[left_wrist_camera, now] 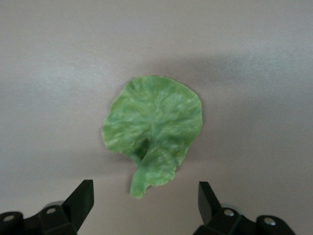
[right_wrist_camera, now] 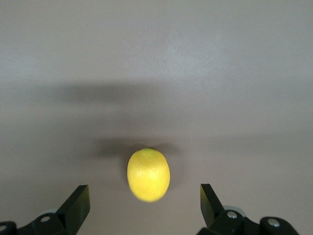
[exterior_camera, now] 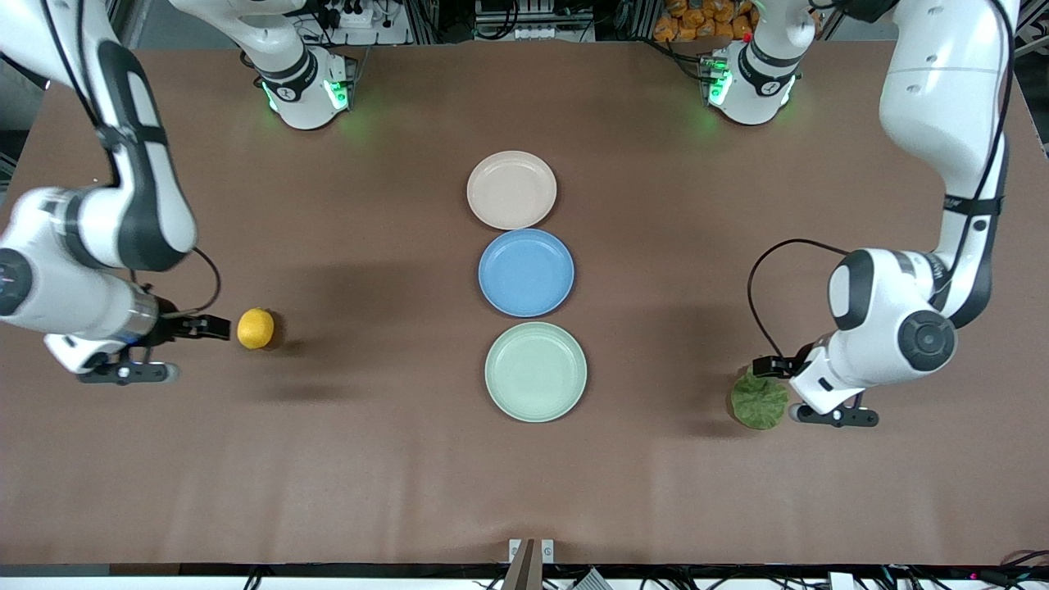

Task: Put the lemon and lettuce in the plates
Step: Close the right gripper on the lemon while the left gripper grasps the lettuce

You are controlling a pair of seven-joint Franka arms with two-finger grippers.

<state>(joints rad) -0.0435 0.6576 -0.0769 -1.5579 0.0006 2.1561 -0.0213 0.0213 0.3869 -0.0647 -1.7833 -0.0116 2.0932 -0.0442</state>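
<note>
The yellow lemon [exterior_camera: 256,328] lies on the brown table toward the right arm's end. My right gripper [exterior_camera: 201,351] is beside it, open. In the right wrist view the lemon [right_wrist_camera: 148,175] sits midway between the spread fingertips [right_wrist_camera: 80,196], touching neither. The wrinkly green lettuce [exterior_camera: 759,399] lies toward the left arm's end, with my left gripper [exterior_camera: 777,390] open at its edge. In the left wrist view the lettuce [left_wrist_camera: 154,120] points its stem tip [left_wrist_camera: 138,188] into the gap of the left gripper [left_wrist_camera: 145,188], untouched. The beige-pink plate [exterior_camera: 511,189] and mint green plate [exterior_camera: 535,371] hold nothing.
A blue plate [exterior_camera: 526,272] sits between the two pale plates in a line down the table's middle, with the mint one nearest the front camera. Both arm bases [exterior_camera: 307,82] stand along the table's edge farthest from that camera.
</note>
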